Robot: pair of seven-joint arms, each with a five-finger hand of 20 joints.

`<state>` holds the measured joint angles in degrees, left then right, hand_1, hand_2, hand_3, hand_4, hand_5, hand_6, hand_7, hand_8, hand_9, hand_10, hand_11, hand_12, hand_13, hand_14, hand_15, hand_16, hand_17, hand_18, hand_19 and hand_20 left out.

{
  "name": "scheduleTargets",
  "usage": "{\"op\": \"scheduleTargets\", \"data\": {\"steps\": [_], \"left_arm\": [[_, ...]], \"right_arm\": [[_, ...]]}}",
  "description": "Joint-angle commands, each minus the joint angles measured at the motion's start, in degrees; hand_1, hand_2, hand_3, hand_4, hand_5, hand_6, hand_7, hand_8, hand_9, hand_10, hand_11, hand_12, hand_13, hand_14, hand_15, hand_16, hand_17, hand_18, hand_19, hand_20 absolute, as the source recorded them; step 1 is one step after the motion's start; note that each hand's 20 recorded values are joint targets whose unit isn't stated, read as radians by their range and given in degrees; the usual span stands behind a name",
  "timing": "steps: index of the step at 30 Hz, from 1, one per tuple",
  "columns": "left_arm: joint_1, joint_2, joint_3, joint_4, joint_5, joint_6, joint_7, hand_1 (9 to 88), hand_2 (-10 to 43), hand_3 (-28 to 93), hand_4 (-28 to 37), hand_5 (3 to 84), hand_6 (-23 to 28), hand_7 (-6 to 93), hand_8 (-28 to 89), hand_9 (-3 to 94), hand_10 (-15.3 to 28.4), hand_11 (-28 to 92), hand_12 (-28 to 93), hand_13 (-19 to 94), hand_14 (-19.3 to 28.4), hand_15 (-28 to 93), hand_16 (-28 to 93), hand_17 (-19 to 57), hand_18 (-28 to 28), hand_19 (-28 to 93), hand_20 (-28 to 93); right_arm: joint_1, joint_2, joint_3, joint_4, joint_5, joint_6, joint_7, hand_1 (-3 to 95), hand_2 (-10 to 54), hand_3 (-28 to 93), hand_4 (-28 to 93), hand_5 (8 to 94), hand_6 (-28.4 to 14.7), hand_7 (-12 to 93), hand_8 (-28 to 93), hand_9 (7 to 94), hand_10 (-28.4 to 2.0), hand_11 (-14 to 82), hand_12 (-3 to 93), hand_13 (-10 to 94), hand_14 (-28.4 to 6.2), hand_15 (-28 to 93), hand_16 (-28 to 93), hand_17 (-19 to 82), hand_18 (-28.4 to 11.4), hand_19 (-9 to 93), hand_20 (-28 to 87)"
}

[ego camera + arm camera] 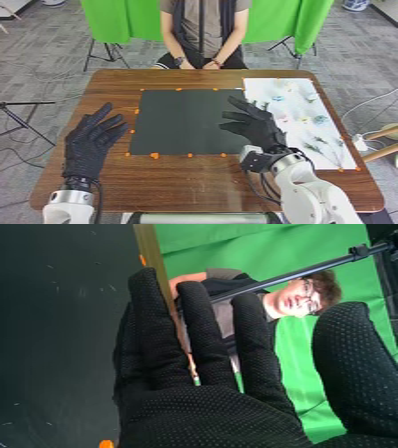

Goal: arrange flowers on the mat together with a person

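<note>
Head view: dark mat (182,122) on brown table (178,182); green curtain (120,20) beyond

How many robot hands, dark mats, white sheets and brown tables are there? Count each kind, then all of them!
Robot hands, left hand and right hand: 2
Dark mat: 1
White sheet: 1
Brown table: 1
Total: 5

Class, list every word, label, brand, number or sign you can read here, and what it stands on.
None can be read.
Dark mat: no legible text.
White sheet: no legible text.
Orange pieces around the mat: plain colour, no lettering.
White right arm: any marking is too small to read.
</note>
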<state>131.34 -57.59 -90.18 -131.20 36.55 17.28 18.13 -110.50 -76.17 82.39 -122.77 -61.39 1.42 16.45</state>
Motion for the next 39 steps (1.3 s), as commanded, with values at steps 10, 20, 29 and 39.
{"op": "scheduleTargets", "data": {"steps": [10, 20, 29, 39], "left_arm": [[0.49, -0.97, -0.22, 0.23, 0.18, -0.27, -1.11, 19.2, 11.1, 75, -28.3, 37.0, 10.5, 10.8, -9, 37.2, 23.6, 27, 10, 29, 28.4, 53, -12, -5.5, 26.5, 67, -16], [0.61, -1.15, -0.45, 0.28, 0.33, -0.63, -1.27, 19.2, 11.1, 75, -28.3, 37.2, 10.6, 10.7, -9, 37.2, 23.6, 27, 10, 29, 28.4, 54, -12, -5.6, 26.5, 67, -15], [0.35, -1.21, -0.44, 0.26, 0.35, -0.52, -1.5, 19.3, 11.2, 75, -28.3, 37.3, 10.7, 11.0, -9, 37.3, 23.6, 27, 10, 29, 28.4, 54, -12, -5.7, 26.5, 67, -14], [0.5, -1.25, -0.54, 0.19, 0.49, -0.6, -1.66, 19.3, 11.2, 75, -28.3, 37.2, 10.7, 11.0, -9, 37.3, 23.6, 27, 10, 29, 28.4, 54, -13, -5.7, 26.6, 67, -14]], "right_arm": [[-0.9, -0.11, -0.5, -0.32, 0.38, 0.64, -0.69, 18.0, 9.3, 83, -28, 44.5, 0.5, 14, -14, 51.7, -17.2, 11.9, 10.9, 43, -21.2, 35, 10, 5, -19.2, 50, 17], [-0.65, 0.06, -0.65, -0.3, 0.36, 0.86, -0.72, 17.9, 9.3, 83, -28, 44.4, 0.5, 13, -14, 51.8, -17.2, 11.9, 10.9, 43, -21.2, 35, 10, 5, -19.1, 50, 17], [-0.4, 0.25, -0.57, -0.32, 0.43, 1.21, -0.83, 17.9, 9.4, 82, -28, 44.5, 0.4, 13, -14, 51.8, -17.2, 11.9, 10.9, 43, -21.2, 35, 10, 5, -19.1, 50, 17], [-0.67, 0.23, -0.49, -0.4, 0.41, 1.18, -0.85, 17.8, 9.4, 83, -28, 44.5, 0.5, 13, -14, 51.8, -17.3, 11.8, 10.9, 43, -21.2, 35, 10, 5, -19.1, 50, 17]]}}
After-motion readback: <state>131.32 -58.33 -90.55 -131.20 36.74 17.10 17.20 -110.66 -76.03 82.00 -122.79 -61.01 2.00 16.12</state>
